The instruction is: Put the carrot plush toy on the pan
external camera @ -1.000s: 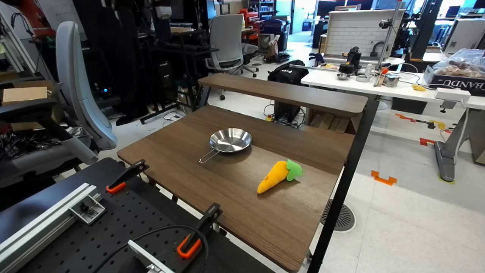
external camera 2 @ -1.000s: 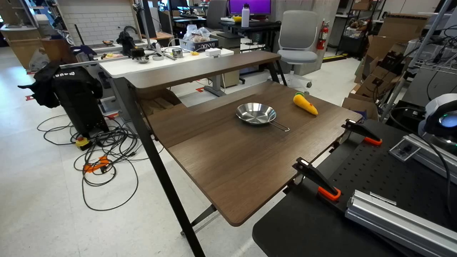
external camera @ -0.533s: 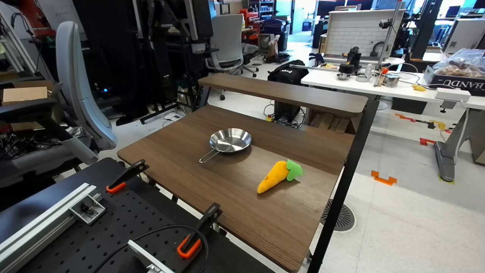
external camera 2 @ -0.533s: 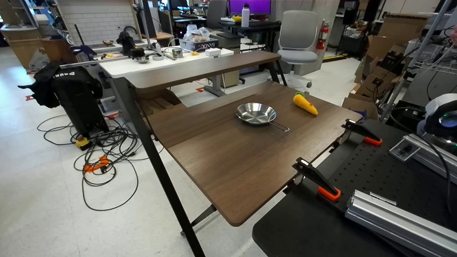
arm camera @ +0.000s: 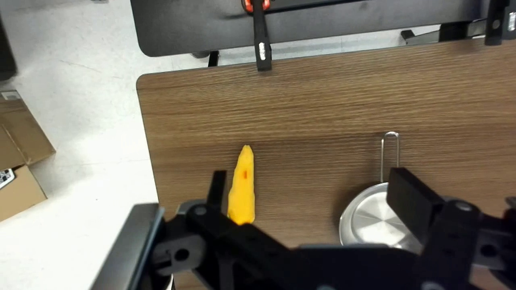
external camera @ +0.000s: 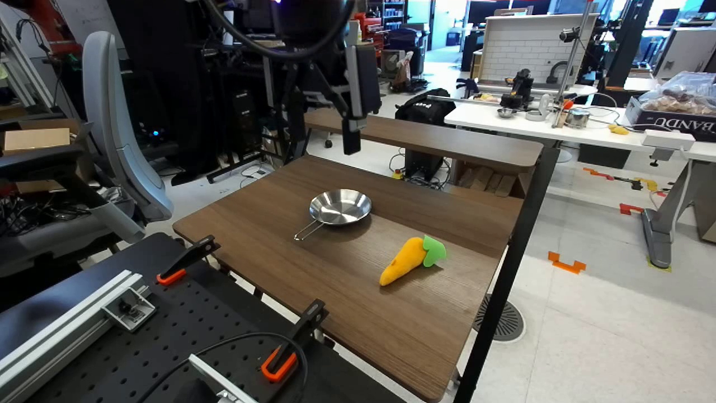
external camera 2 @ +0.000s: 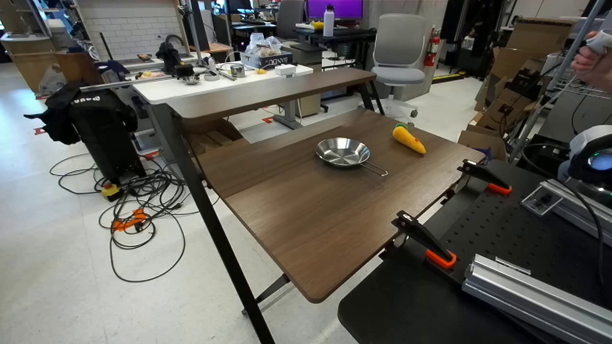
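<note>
Hanging in the air, the fingers (external camera: 352, 141) stand wide apart. In an exterior view they are lower and more to the right than before. Lower down in that view, the shiny pan (external camera: 339, 208) sits on the brown counter (external camera: 330, 268), in its same spot. Right of the pan, near but not touching, lies the carrot plush toy (external camera: 409, 257), unmoved too. At the right edge of an exterior view, more of a person's hand (external camera 2: 595, 69) now shows.
</note>
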`<state>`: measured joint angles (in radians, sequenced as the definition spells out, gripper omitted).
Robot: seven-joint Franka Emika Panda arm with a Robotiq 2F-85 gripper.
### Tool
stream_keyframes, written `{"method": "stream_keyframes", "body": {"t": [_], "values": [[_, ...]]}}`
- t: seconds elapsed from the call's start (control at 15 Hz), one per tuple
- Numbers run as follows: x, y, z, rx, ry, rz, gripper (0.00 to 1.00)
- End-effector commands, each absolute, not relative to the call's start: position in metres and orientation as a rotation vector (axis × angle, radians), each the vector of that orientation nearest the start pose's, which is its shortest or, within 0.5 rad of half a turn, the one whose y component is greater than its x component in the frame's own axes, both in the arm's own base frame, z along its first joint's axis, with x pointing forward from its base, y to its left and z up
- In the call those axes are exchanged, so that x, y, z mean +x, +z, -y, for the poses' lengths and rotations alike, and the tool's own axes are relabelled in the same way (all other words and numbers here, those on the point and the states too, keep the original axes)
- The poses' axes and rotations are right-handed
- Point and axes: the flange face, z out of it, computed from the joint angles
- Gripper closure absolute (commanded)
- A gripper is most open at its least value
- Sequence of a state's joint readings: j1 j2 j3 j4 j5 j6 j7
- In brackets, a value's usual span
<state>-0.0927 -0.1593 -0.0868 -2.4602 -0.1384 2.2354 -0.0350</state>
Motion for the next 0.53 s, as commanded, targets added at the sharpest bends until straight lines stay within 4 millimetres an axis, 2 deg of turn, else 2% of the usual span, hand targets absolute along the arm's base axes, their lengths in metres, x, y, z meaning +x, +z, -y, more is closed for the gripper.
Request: {"method": "stream_keyframes", "body": {"t": [0.0,0.47], "values": [[0.469,0.327,0.110,-3.246,0.103,-0.046,0.00],[0.491,0.283,0.148,-3.272,0.054,0.001,0.00]]}}
